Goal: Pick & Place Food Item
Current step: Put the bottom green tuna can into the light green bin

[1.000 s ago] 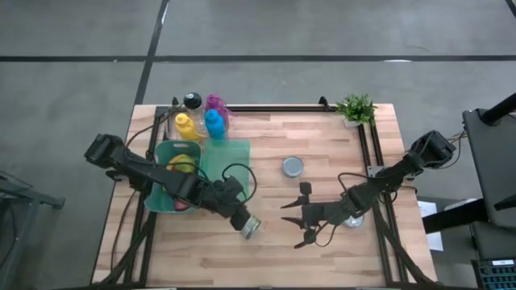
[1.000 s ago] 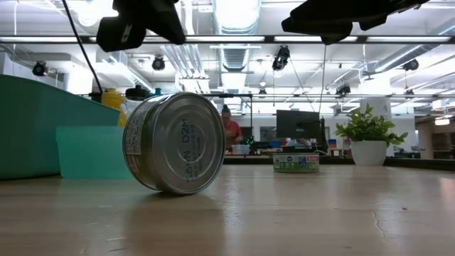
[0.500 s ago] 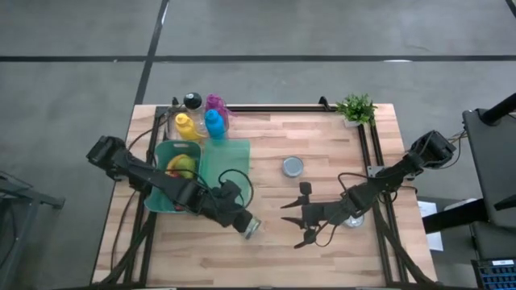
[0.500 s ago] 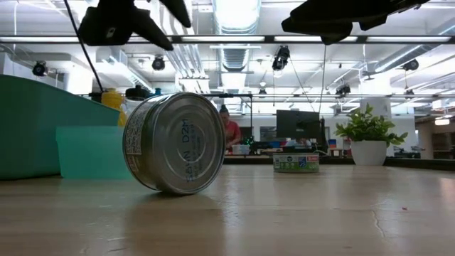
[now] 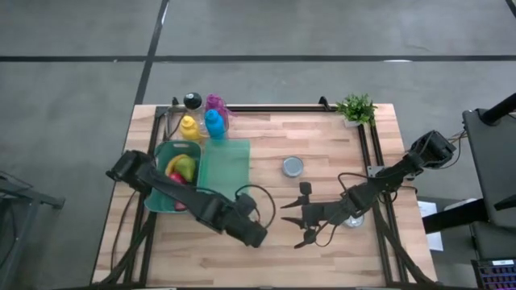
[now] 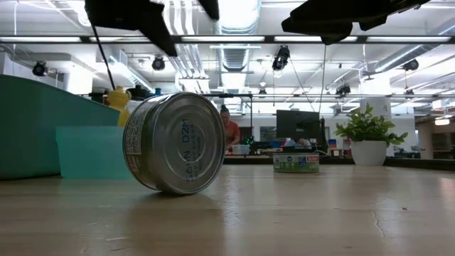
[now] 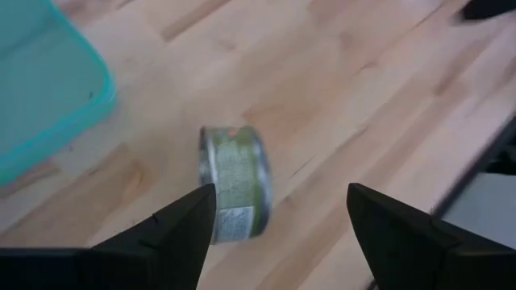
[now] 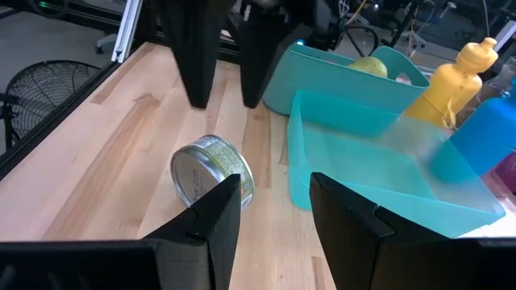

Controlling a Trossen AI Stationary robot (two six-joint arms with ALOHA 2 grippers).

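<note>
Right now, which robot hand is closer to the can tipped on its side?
Left. The left gripper hangs open right above the tipped can. The right gripper waits partly open farther off to the side.

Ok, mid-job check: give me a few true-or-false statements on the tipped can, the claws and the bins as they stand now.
1. The near can lies on its side on the table. True.
2. The left claw is clamped on that can. False: its fingers stand open above the can, not touching it.
3. A second can stands upright farther back on the table. True.
4. The tipped can sits inside the clear teal tray. False: it lies on bare wood beside the tray.
5. The right claw is holding a yellow bottle. False: it is partly open and empty; the yellow bottle stands at the back.
</note>
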